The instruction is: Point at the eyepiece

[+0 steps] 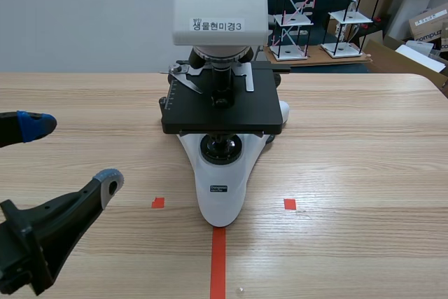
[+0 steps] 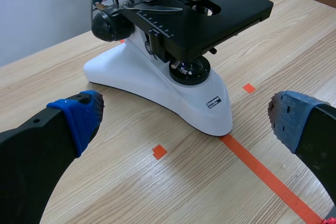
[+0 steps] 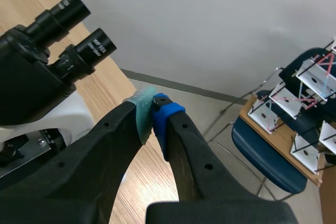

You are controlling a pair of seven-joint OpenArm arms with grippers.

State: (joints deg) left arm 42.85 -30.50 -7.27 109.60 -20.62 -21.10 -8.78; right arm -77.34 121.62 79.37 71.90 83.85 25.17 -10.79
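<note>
The eyepiece [image 3: 97, 46] and its twin [image 3: 71, 8] sat at the top of the microscope [image 1: 220, 103], two black tubes slanting up from the dark head. You could see them only from the right wrist view. In the scene view the head ran out of the top of the picture, so they did not show there.

Your right jaws were shut on nothing, with the pads [image 3: 140, 109] pressed together into a single tip. That tip was raised to the height of the eyepieces and stood near the closer one, beside it and apart from it, with no contact. It seemed to aim along the side of the tubes rather than straight at a lens.

I would judge the task well along. The jaws were formed into a pointer and were up at the right level. What was probably left for you was to turn the tip toward the eyepiece, close the gap and hold there.

Your left jaws were wide open, raised clear of the desk [image 1: 350, 173] and well to the side of the microscope's white base [image 2: 173, 93]. They held nothing and looked to have no part in the pointing. The black stage [image 1: 222, 106] and the red tape line [image 1: 218, 260] lay below all this.
</note>
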